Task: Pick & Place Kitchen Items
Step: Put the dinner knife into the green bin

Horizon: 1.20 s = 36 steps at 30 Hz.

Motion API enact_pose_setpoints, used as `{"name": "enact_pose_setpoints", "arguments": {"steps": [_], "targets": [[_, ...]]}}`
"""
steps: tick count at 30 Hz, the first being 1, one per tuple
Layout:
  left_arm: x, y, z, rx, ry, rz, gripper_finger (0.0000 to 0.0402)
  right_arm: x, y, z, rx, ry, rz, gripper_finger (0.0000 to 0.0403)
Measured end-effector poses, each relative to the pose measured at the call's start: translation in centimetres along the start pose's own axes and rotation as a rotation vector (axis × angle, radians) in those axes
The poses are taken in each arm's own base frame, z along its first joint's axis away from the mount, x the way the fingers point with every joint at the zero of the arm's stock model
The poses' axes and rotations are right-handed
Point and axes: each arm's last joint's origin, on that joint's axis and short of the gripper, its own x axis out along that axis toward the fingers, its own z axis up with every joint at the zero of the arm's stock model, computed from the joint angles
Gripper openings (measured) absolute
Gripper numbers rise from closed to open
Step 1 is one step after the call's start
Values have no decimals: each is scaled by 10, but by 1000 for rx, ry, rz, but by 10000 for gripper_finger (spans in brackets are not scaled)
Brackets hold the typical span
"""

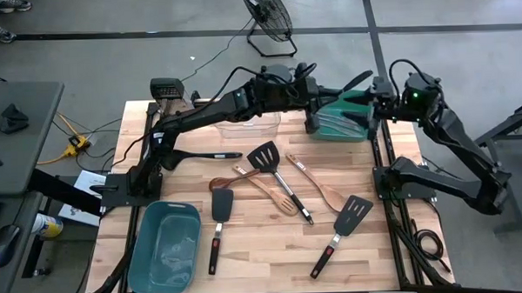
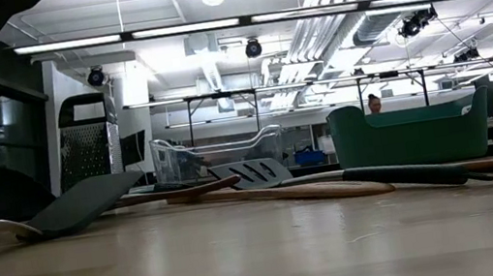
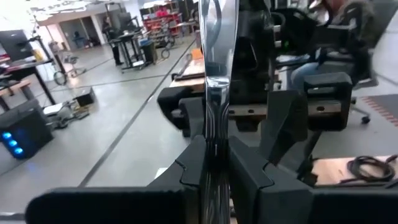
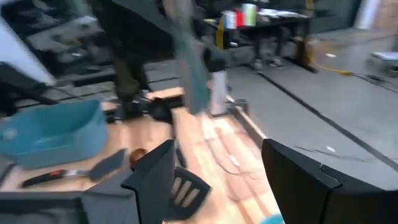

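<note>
Up above the green tub (image 1: 343, 124), the left pincer (image 3: 214, 165) squeezes a shiny metal utensil (image 3: 219, 68). Right pincer (image 4: 214, 180) waits beside it, fingers apart, holding nothing. Other utensils (image 1: 270, 157) lie on the bench (image 1: 265, 251) below.

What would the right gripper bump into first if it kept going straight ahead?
Probably the utensil in the left gripper. The right gripper is open, empty and pointed across that way. Depth is hard to judge, so it might clip the left gripper instead.
</note>
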Motion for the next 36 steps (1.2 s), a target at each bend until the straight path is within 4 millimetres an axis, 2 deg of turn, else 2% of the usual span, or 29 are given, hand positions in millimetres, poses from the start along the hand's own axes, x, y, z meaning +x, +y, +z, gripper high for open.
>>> {"name": "enact_pose_setpoints", "arguments": {"steps": [4,12,20,28,32,36], "targets": [[0,0,1,-13,-17,-11,38,7,-2,4,-10,-28,82,233],[0,-1,1,-23,-20,-36,38,18,-8,12,-17,-92,128,233],[0,-2,1,-22,-25,-64,38,38,-5,13,-25,-91,232,233],[0,-2,1,-38,-29,-88,38,54,-1,15,-56,-113,244,231],[0,-3,2,-42,-31,-99,38,56,-2,14,-53,-107,243,213],[0,-3,2,-49,-32,-105,38,56,-3,14,-54,-109,225,179]]}}
